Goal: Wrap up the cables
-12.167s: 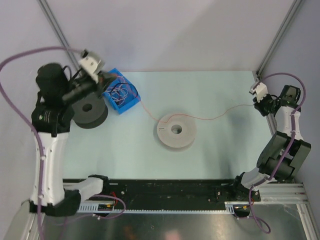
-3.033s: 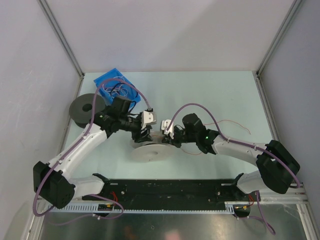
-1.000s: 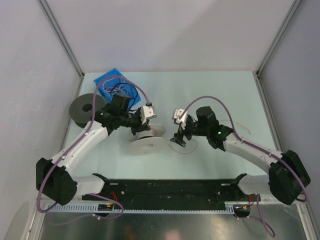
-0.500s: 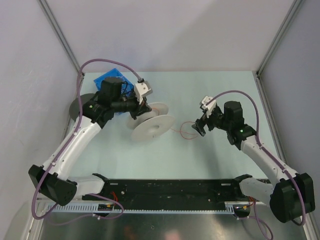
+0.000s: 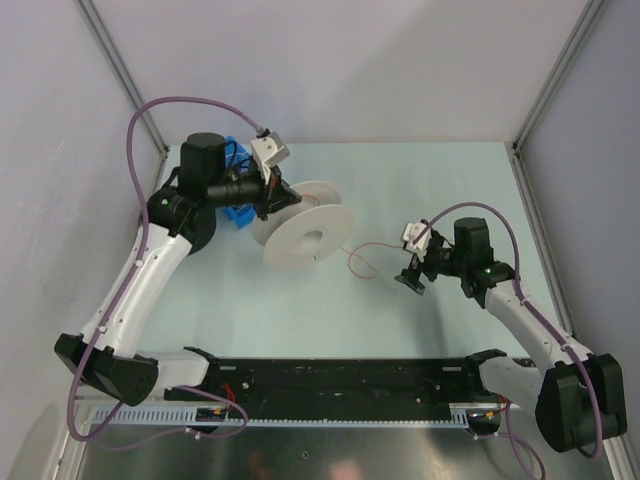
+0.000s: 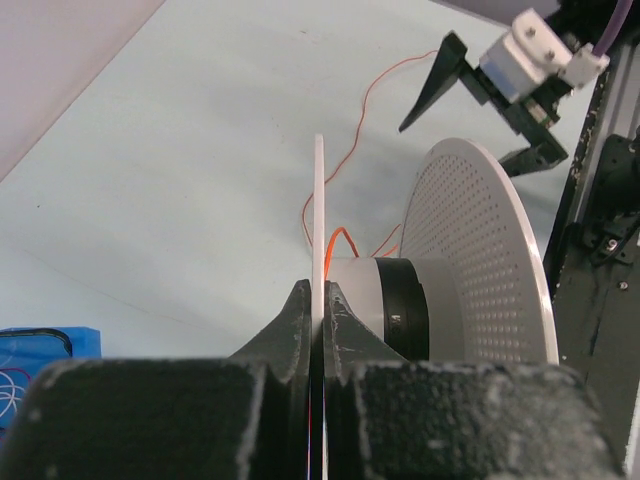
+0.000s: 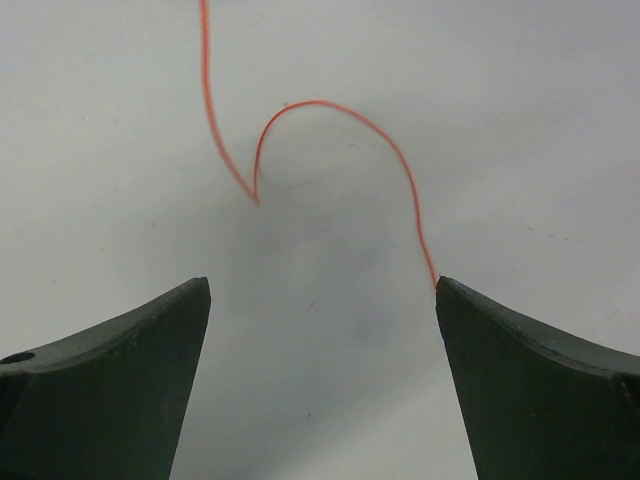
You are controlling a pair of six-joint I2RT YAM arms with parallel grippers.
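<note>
From above, the left pincer (image 5: pixel 273 196) sits in the upper left of the frame, clamped on the rim of the white spool (image 5: pixel 305 237). The spool is held off the bench (image 5: pixel 440 190), tipped so its broad front disc faces the camera. The blue bin (image 5: pixel 238 214) peeks out from behind that arm. The orange cable (image 5: pixel 356 262) leaves the spool, curls on the bench at mid-frame and runs right toward the right pincer (image 5: pixel 412 279), which points down at the bench right of centre.

The left wrist view shows the left pincer (image 6: pixel 316 300) pressed together on the thin edge of one spool disc at lower centre. The spool's grey hub and perforated second disc (image 6: pixel 480 270) lie to the right. The orange cable (image 6: pixel 352 135) comes off the hub and trails up the frame toward the right pincer (image 6: pixel 475 100) at the upper right.

In the right wrist view the right pincer (image 7: pixel 322 300) is spread wide, a dark finger in each lower corner, gripping nothing. The orange cable (image 7: pixel 335 106) lies on the bench (image 7: pixel 520 120), arching across the upper middle of the frame, with one end running down to the tip of the right-hand finger.
</note>
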